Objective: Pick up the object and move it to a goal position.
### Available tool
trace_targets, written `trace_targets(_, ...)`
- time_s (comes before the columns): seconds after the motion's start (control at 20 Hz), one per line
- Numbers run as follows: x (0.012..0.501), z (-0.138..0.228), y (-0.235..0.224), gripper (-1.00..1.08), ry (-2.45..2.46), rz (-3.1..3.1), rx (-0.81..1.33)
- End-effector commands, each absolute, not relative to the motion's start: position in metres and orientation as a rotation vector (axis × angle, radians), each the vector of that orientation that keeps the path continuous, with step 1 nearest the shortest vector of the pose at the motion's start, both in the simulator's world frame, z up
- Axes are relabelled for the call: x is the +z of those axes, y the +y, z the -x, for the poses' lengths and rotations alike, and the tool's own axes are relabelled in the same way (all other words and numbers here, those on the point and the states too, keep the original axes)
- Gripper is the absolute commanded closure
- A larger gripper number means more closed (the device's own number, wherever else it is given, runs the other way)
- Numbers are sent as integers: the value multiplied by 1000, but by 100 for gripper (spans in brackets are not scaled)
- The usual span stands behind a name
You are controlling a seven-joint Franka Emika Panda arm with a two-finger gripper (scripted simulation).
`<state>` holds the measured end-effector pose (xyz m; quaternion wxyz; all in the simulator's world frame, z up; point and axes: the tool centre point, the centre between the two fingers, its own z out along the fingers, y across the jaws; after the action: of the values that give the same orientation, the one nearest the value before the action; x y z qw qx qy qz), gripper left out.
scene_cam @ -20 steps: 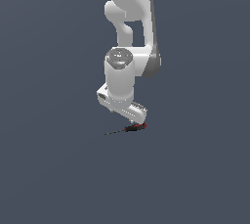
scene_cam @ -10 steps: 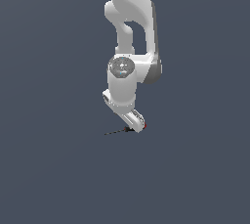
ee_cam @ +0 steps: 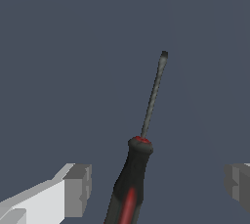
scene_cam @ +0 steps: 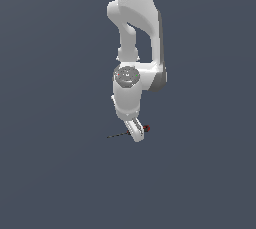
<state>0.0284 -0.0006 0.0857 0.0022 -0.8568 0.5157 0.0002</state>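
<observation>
I see gripper (ee_cam: 158, 189) spread wide, straddling screwdriver (ee_cam: 128, 184) handle, pads (ee_cam: 78, 190) clear both sides, nothing grasped.

arm (scene_cam: 134, 33): white, rounded | joints: grey | claw (ee_cam: 158, 186): grey pads

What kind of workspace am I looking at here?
Most likely a bare simulated test scene: flat, featureless grey-blue ground, a lone white arm whose gripper straddles a small screwdriver, with no furniture or walls.
</observation>
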Motion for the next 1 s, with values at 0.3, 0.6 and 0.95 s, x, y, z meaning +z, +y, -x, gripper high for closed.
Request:
trace_targets(0.3,71,-30,3,-92,1844,2542,1)
trace_targets(0.6,66,-31,4,-92,1918,2488,0)
trace_targets(0.95,64,-31,5,-92,1926,2482,0)
